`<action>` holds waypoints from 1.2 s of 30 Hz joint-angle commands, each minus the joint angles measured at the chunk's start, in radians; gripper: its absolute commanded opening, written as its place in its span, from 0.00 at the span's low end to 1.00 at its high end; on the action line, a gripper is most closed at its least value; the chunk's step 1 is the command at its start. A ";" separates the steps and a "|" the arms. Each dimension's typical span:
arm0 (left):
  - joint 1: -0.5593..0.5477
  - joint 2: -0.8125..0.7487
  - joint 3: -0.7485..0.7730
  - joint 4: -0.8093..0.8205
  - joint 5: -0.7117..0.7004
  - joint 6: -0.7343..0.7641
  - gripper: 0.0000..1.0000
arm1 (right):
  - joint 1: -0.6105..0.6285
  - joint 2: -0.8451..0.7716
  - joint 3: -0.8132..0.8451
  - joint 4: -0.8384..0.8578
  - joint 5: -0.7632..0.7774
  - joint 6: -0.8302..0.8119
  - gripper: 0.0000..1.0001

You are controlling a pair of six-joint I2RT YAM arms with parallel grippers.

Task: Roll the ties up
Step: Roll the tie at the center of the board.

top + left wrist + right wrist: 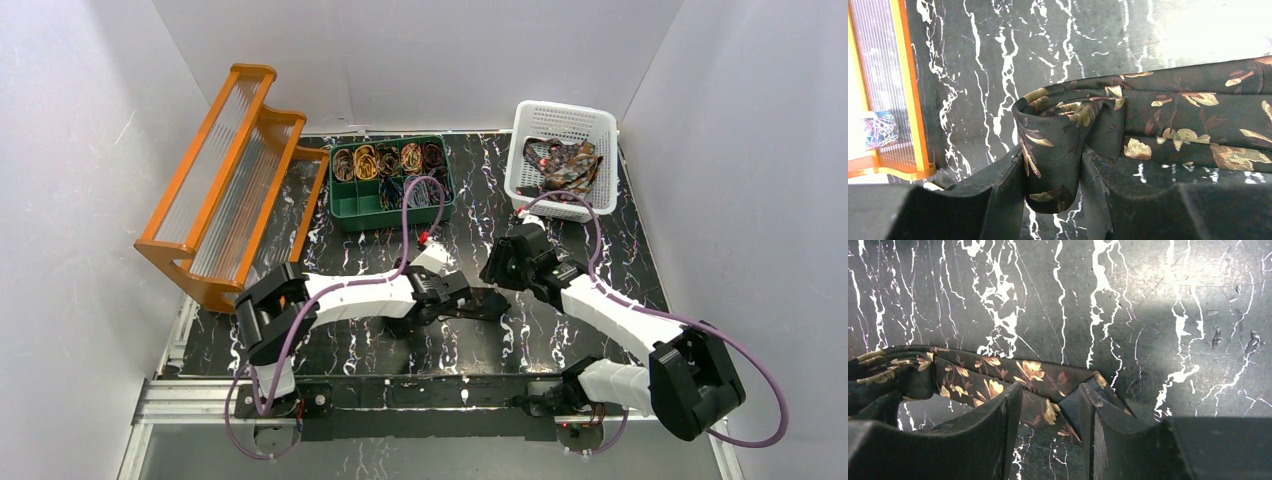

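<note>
A dark tie (1193, 117) with gold leaf patterns lies on the black marble table. One end is wound into a small coil (1055, 135). My left gripper (1052, 172) is shut on that coil, one finger on each side. In the right wrist view the tie's pointed wide end (1030, 371) lies flat. My right gripper (1048, 412) hovers open above it. From above, the left gripper (492, 303) and right gripper (500, 270) meet at mid-table, and the tie between them hardly shows against the dark top.
A green divided tray (362, 205) at the back holds several rolled ties. A white basket (530, 115) at the back right holds loose ties. An orange ribbed rack (230, 180) stands at the left. White walls close in three sides.
</note>
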 commanded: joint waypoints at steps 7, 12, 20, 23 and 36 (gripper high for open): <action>-0.054 0.094 0.148 -0.124 -0.072 -0.115 0.39 | -0.030 -0.012 -0.064 0.144 -0.244 -0.012 0.48; -0.054 0.044 0.132 -0.100 -0.068 -0.119 0.39 | -0.031 0.042 -0.133 0.393 -0.535 0.077 0.37; -0.054 0.015 0.123 -0.071 -0.056 -0.106 0.38 | 0.003 0.260 -0.094 0.589 -0.688 0.179 0.31; -0.054 0.013 0.121 -0.066 -0.051 -0.107 0.38 | 0.034 0.339 -0.085 0.672 -0.681 0.247 0.29; -0.054 0.009 0.114 -0.031 -0.026 -0.104 0.38 | 0.122 0.599 0.064 0.743 -0.607 0.326 0.26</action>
